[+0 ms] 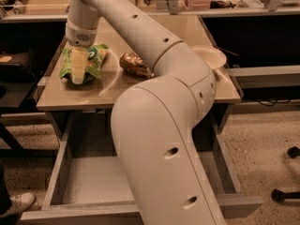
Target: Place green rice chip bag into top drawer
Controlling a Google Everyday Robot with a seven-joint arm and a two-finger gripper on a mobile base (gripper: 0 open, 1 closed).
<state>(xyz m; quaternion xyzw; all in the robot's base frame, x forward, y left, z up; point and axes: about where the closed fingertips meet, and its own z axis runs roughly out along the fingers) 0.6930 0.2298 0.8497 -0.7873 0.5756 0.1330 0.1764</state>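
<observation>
The green rice chip bag (pixel 97 60) lies on the left part of the tan table top (pixel 187 32), near its front edge. My gripper (pixel 78 73) reaches down at a slant from the arm's wrist (pixel 80 32) onto the middle of the bag and covers part of it. The top drawer (pixel 93 179) is pulled out below the table's front edge. Its flat grey bottom shows on the left. My large white arm (pixel 159 139) hides its middle and right part.
A crushed gold can (pixel 132 62) lies on the table just right of the bag. A white bowl (pixel 209 56) sits at the table's right side. Dark benches stand left and behind. A shoe (pixel 14 203) is on the floor at bottom left, and chair wheels (pixel 281 196) at right.
</observation>
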